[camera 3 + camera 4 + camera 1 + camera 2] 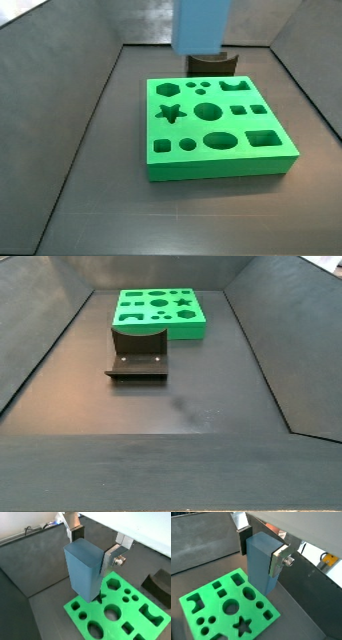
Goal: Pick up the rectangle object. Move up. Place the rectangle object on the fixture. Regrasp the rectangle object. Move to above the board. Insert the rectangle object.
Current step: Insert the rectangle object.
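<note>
Above the board (117, 612), the gripper (93, 543) has its fingers (111, 556) pinching the rectangle object (83, 569) upright; the fixture (138, 359) stands just beside the board.

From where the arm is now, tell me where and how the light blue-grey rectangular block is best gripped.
The light blue-grey rectangular block hangs upright over the green board. Grip its upper end across the two narrow faces, coming from above, as the gripper does now: those faces are flat and parallel, and the lower end stays free for insertion.
</note>
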